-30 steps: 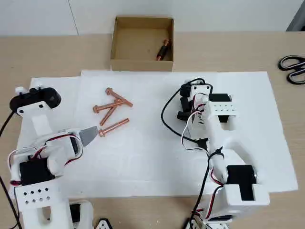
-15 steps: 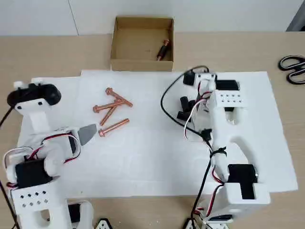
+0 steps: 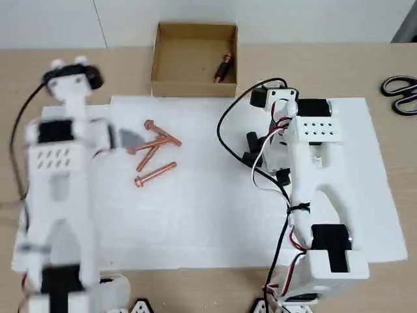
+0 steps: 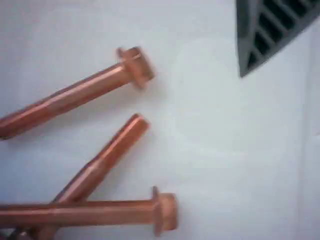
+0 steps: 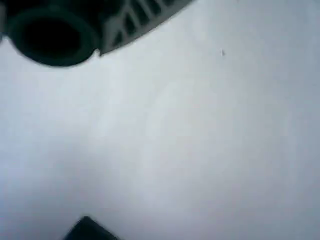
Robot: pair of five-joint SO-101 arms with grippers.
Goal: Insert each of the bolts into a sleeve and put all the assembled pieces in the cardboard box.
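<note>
Bolts (image 3: pixel 156 174): four, loose, toward worktop's left edge. Left claw (image 3: pixel 130 139) just beside them; open or closed, cannot tell. Probably rigid, slick, prone to rolling, so pinch mid-shank. Sleeves (image 3: pixel 250 147) lie nearer the right edge, by right claw (image 3: pixel 262 142), its state likewise unclear.

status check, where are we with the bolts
Left tool by the four loose bolts. Right tool beside a sleeve. One assembled piece in the cardboard box. Scissors far off, not in the way.

black-handled scissors (image 3: pixel 402 92) at the far right (on bare wood), light wooden table (image 3: pixel 65 72), white sheet (image 3: pixel 208 215) spread across it
</note>
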